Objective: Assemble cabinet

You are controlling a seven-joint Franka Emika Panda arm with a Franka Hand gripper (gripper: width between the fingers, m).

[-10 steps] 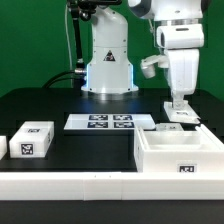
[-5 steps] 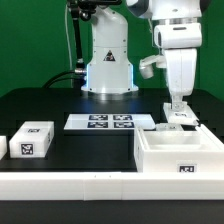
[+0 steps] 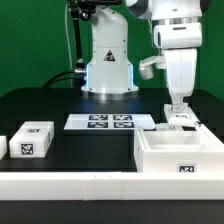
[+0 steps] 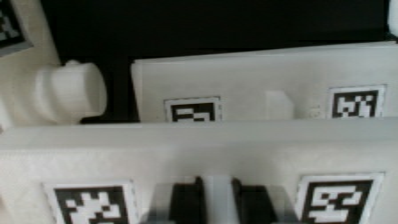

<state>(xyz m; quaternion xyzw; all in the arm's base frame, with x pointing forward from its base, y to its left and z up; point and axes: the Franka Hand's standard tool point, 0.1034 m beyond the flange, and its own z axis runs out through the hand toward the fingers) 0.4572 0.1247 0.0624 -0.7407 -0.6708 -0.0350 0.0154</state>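
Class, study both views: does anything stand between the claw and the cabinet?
Nothing visible does. The claw is right at the far wall of the cabinet; the small tagged block and the marker board lie off to the exterior view's left.

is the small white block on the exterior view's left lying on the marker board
No, the small white block lies on the black table, clear of the marker board.

end effector shifted slightly toward exterior view's left, marginally lower
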